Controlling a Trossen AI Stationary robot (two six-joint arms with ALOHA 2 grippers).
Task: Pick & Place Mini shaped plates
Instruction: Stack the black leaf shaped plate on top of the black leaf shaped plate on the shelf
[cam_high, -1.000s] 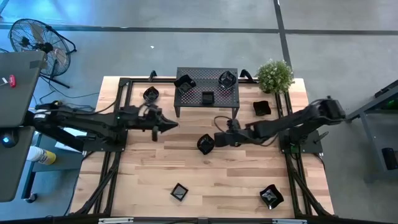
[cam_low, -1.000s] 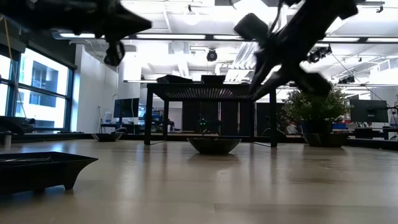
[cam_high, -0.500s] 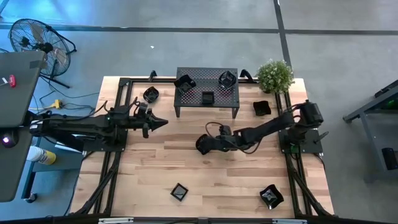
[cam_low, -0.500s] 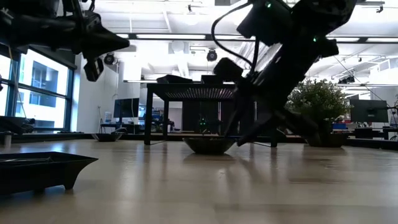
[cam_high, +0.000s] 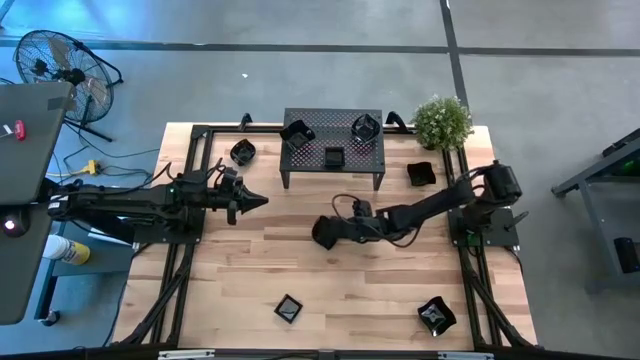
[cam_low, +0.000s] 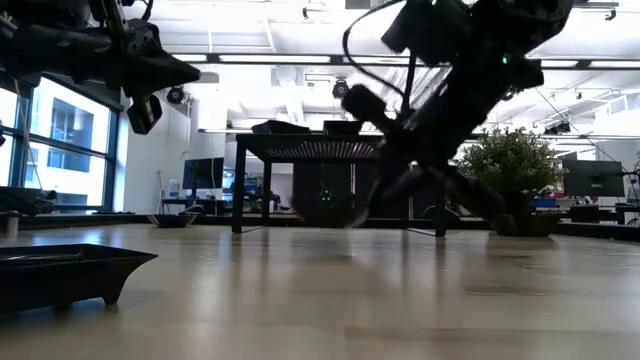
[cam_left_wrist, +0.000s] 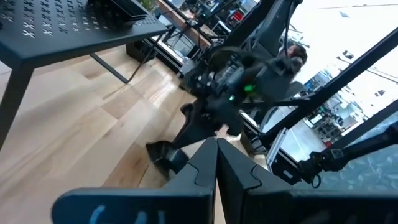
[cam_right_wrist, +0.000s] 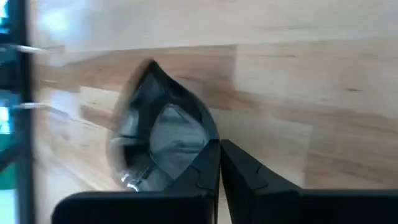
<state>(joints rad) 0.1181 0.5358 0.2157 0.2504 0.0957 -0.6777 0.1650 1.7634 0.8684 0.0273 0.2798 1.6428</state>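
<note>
Near the table's middle lies a mini shaped plate (cam_high: 320, 232), glossy black and pointed like a leaf. My right gripper (cam_high: 332, 232) is shut at its right edge, slanting down from the table's right. In the right wrist view the plate (cam_right_wrist: 163, 146) lies just past the shut fingertips (cam_right_wrist: 220, 144). The low view shows this plate (cam_low: 335, 213) only as a dark blur. My left gripper (cam_high: 262, 200) is shut and level above the table's left part, holding nothing. More mini plates sit on the rack top (cam_high: 297, 132) (cam_high: 365, 127) (cam_high: 333, 157). My right gripper has the plate's rim (cam_right_wrist: 209, 135) at its shut fingertips, on the side toward the table's right. The fingers slant down from the right. The plate looks tilted; whether it is clear of the table I cannot tell.
A black perforated rack (cam_high: 305, 150) stands at the far middle, with a potted plant (cam_high: 442, 120) to its right. Loose plates lie at the far left (cam_high: 242, 152), far right (cam_high: 420, 173), near middle (cam_high: 288, 308) and near right (cam_high: 436, 316).
My right gripper has sunk and reached toward the table's left onto the plate, then shut at its rim. The plate has shifted slightly left and no longer sits flat. My left gripper has drawn back toward the table's left edge and stayed shut.
</note>
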